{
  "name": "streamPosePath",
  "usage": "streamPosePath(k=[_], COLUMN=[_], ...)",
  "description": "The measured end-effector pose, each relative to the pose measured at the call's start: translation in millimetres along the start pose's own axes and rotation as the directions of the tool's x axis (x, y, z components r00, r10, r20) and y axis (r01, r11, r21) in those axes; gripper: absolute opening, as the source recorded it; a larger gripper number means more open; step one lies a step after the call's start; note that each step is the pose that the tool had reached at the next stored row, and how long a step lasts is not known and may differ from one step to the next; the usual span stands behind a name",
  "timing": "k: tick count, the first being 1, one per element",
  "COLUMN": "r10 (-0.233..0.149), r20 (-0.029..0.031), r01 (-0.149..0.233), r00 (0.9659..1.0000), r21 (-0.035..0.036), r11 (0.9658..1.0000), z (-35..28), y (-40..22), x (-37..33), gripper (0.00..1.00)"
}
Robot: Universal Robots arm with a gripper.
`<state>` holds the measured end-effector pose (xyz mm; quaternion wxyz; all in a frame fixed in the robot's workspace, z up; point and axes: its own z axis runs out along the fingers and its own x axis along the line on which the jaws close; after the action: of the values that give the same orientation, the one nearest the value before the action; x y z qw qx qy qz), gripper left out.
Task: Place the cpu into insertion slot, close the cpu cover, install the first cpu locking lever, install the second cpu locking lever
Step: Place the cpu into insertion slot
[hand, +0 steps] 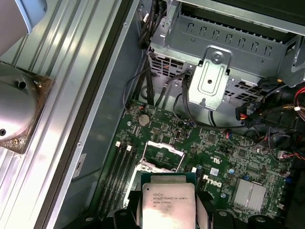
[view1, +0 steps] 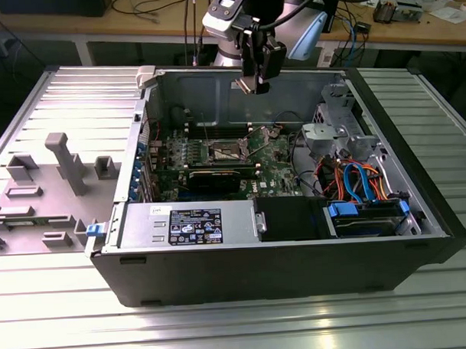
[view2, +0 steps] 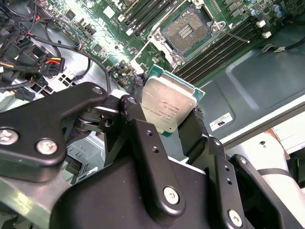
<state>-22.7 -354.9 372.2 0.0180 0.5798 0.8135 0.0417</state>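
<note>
Cpu (view2: 167, 107): one, pinched in the air over the open computer case (view1: 259, 273), not seated.
Insertion slot (view2: 187, 29): one, dark centre bare, under the cpu and well apart from it.
Fingers (view2: 143, 138): two, black, on one gripper (view1: 256, 80), pressing opposite cpu edges.
Hidden: fingers cover the cpu's sides; the first wrist view cuts off its lower part.

Silver-grey cpu (view2: 167, 107) with green rim; green motherboard (hand: 224, 149); black case (view1: 259, 269)
</note>
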Motion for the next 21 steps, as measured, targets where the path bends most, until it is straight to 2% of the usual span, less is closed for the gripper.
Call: streamPosePath(k=[5,7,9,16,21], r10=[0.026,0.051,0.081,0.127,0.168], r20=[0.0024,0.0045,0.0071,0.0115,0.0151], r01=[-0.026,-0.051,-0.081,-0.127,-0.167], r00=[0.9996,0.9987,0.9967,0.9918,0.9857], r21=[-0.0005,-0.0011,-0.0018,-0.0031,-0.0043], r11=[0.9997,0.9987,0.9967,0.9919,0.9859], z=[0.5,0.8,1.1,1.8,2.7], y=[0.0,-0.1,-0.1,-0.2,-0.2], x=[0.0,0.0,0.0,0.0,-0.1], gripper=[0.55,0.55,0.55,0.55,0.55])
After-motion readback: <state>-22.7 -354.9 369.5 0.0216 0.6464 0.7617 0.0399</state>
